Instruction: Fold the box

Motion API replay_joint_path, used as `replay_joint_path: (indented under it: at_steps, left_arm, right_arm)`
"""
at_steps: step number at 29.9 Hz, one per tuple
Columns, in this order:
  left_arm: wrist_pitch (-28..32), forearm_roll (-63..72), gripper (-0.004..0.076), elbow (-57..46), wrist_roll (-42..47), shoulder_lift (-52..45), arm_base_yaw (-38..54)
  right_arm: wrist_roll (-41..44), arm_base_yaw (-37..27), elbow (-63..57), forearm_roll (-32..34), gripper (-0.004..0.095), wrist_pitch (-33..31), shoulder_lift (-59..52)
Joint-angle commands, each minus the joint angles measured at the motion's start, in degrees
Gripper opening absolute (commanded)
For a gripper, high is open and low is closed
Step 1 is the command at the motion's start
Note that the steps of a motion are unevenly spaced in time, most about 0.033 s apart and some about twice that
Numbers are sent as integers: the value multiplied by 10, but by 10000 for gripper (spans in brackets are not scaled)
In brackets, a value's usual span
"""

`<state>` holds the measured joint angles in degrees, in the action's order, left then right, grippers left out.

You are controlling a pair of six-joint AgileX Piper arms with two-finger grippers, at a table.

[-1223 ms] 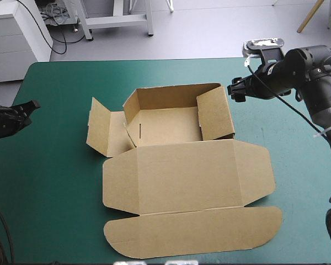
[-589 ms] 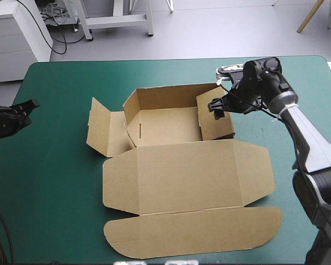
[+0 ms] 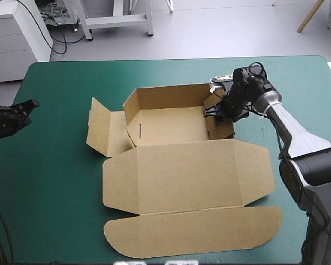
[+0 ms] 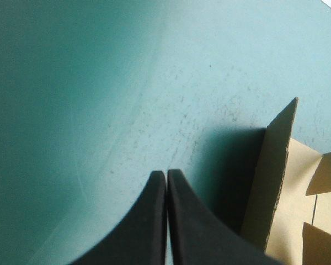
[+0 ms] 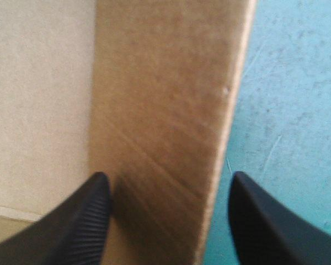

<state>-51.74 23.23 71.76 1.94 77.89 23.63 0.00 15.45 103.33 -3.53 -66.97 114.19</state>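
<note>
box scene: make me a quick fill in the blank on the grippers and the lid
1. The right gripper is ____, one finger on each side of the box's right wall.
2. The left gripper is ____, above the teal-green cover.
3. The lid lies ____ on the cover.

Missing words: open; shut; flat
</note>
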Motion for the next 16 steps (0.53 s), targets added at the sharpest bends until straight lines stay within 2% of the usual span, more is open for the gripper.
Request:
replay_joint_path:
  at_steps: [1, 2, 10, 16]
  left_arm:
    - [25, 15, -10, 15, 5, -22, 2]
    - [25, 14, -10, 15, 5, -22, 2]
    - [30, -5, -10, 15, 4, -22, 2]
    - [30, -16, -10, 15, -72, -22, 2]
  right_arm:
    - [-21, -3, 31, 2, 43, 2, -30]
    - [-22, -3, 36, 2, -8, 2, -30]
    - [-25, -3, 83, -10, 0, -20, -42]
    - [-34, -3, 87, -27, -3, -20, -115]
